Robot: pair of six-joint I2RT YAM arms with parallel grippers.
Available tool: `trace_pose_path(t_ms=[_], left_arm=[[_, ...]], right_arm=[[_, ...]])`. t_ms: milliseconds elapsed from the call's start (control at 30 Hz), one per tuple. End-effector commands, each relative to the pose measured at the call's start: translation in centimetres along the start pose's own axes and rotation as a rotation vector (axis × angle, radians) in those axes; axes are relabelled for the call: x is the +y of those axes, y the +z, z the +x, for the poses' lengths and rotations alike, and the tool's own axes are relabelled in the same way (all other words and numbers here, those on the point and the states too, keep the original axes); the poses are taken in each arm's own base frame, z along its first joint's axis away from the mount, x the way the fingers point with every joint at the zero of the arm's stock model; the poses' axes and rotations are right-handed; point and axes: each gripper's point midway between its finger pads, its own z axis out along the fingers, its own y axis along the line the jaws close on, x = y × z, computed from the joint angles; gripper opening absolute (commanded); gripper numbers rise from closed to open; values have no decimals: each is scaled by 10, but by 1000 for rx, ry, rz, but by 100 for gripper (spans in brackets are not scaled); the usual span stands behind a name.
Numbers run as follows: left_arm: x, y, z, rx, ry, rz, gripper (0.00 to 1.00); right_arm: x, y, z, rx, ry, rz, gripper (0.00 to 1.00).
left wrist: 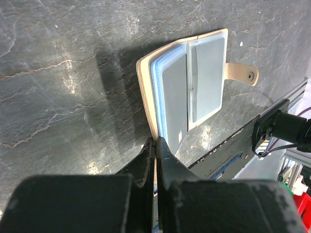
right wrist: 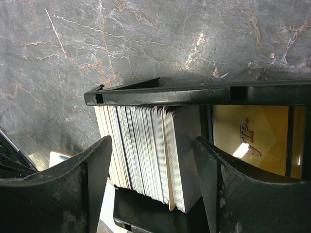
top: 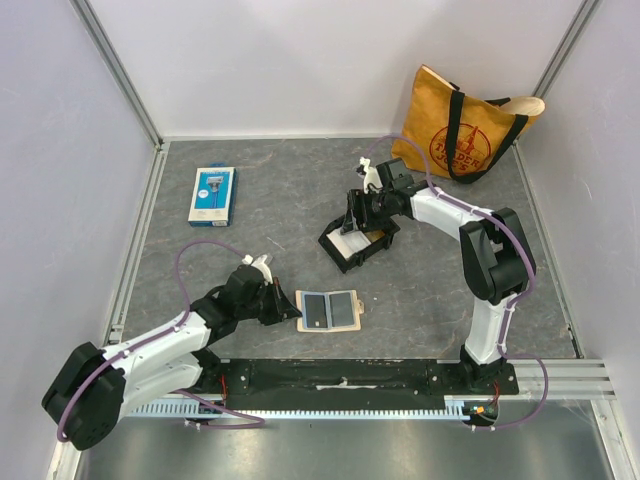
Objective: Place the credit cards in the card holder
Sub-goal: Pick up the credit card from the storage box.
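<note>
The tan card holder lies open near the front edge, with grey cards in its clear sleeves. In the left wrist view the card holder shows its side tab. My left gripper is shut on the tan cover's left edge. A stack of credit cards stands on edge in a black tray; in the top view the tray is mid-table. My right gripper is open, and in the right wrist view the gripper straddles the stack, fingers on either side.
A blue-and-white retail package lies at the back left. A yellow tote bag leans in the back right corner. The arms' black base rail runs along the near edge, close to the card holder.
</note>
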Motion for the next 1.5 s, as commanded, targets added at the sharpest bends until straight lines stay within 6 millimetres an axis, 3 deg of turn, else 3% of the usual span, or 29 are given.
trace_pose_path(t_ms=[0, 200, 433, 1467], left_arm=[[-12, 0, -5, -9, 35, 49, 2], [-11, 0, -5, -8, 33, 48, 2], [-11, 0, -5, -9, 36, 48, 2], [-9, 3, -2, 3, 33, 46, 2]], right_arm=[[11, -11, -17, -40, -33, -40, 74], [9, -14, -16, -41, -31, -30, 71], [11, -20, -20, -57, -34, -30, 56], [11, -30, -29, -87, -13, -32, 45]])
